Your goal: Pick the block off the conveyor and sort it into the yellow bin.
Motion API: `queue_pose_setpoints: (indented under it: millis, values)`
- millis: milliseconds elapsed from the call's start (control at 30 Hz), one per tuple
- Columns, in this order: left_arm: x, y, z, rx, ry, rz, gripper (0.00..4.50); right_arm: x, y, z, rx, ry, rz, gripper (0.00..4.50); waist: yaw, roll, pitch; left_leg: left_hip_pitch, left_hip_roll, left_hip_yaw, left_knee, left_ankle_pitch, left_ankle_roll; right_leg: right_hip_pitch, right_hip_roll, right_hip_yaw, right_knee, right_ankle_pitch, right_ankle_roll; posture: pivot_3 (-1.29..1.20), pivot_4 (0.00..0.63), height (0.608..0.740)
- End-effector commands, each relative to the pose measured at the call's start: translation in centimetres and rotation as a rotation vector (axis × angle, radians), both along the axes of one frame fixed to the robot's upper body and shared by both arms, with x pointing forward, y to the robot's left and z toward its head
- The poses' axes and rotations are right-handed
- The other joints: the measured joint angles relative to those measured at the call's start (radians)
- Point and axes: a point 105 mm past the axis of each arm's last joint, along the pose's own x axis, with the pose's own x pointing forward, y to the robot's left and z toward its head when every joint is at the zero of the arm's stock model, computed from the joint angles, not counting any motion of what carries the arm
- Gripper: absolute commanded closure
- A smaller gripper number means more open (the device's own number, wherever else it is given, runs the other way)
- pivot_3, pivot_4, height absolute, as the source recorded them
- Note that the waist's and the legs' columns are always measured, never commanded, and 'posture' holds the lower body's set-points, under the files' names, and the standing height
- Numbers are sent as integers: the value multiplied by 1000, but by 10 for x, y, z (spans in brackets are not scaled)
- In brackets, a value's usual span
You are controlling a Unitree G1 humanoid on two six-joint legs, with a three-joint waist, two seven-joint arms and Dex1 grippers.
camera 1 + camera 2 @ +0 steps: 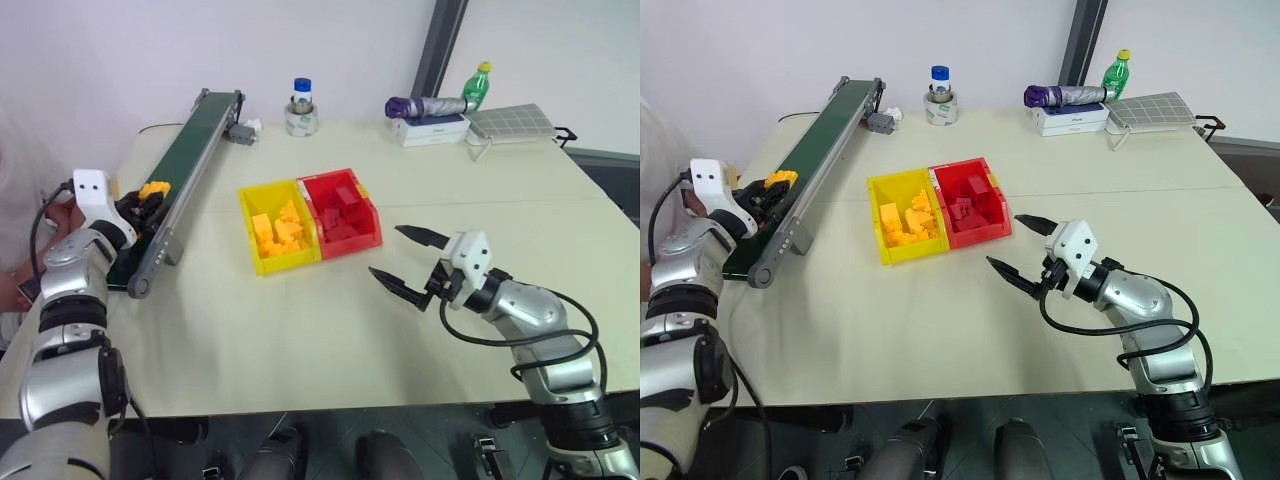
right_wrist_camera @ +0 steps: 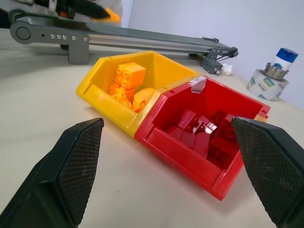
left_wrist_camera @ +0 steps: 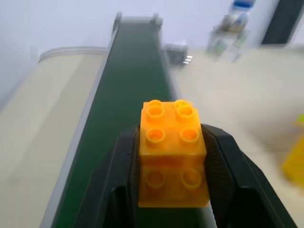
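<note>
The yellow-orange studded block [image 3: 173, 154] sits between the two black fingers [image 3: 223, 161] of my left gripper [image 1: 150, 196], which is shut on it just above the near end of the dark green conveyor [image 1: 190, 150]. The yellow bin [image 1: 278, 226], holding several yellow blocks, stands mid-table, joined to a red bin [image 1: 342, 208]. My right gripper [image 1: 410, 263] hovers open to the right of the bins, nothing between its fingers [image 2: 76, 161], facing both bins.
A person's hand [image 1: 22, 285] rests at the table's left edge beside my left arm. At the back stand a tape roll with a bottle [image 1: 301, 112], a folded umbrella on a box [image 1: 430, 118], a green bottle [image 1: 477, 85] and a grey tray [image 1: 512, 122].
</note>
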Motion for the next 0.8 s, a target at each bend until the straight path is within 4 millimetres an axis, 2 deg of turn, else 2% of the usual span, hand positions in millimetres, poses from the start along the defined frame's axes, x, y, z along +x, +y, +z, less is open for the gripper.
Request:
queue_pose_setpoints:
  millis: [33,200,267,333,400,700,800]
  values:
    - [-17,-49,31,-21,-96,-181,3200,-3,-1,13,4,-59,7,0,6,0,0,0,0,0,1,0,0,0,0,0,0,0,0,0,150,740]
    - [-34,-133,16,16,-56,-411,3200,1,2,15,6,-65,19,0,7,0,0,0,0,0,4,0,0,2,1,0,0,2,-1,0,150,740]
    - [-34,-151,14,8,-58,-427,3200,2,3,15,5,-69,21,0,7,0,0,0,0,0,5,1,1,3,1,0,0,2,-1,0,150,740]
    - [-27,-156,9,24,-51,-392,3200,2,3,16,7,-73,20,0,4,0,0,0,1,0,5,2,0,3,2,0,0,3,-2,0,150,740]
    - [-17,-154,4,66,-50,-310,3200,0,4,18,16,-73,18,0,1,0,0,1,3,1,5,2,0,2,3,0,0,3,-2,0,150,740]
    - [1,-161,-1,-68,-25,-251,3200,-2,2,19,19,-85,-6,0,8,0,0,0,6,2,4,2,-1,2,5,0,-1,4,-3,0,150,740]
    - [3,-163,3,-93,-48,-268,1758,-2,3,20,20,-85,-7,0,8,0,0,0,6,2,4,2,-1,2,5,0,-1,4,-3,0,150,740]
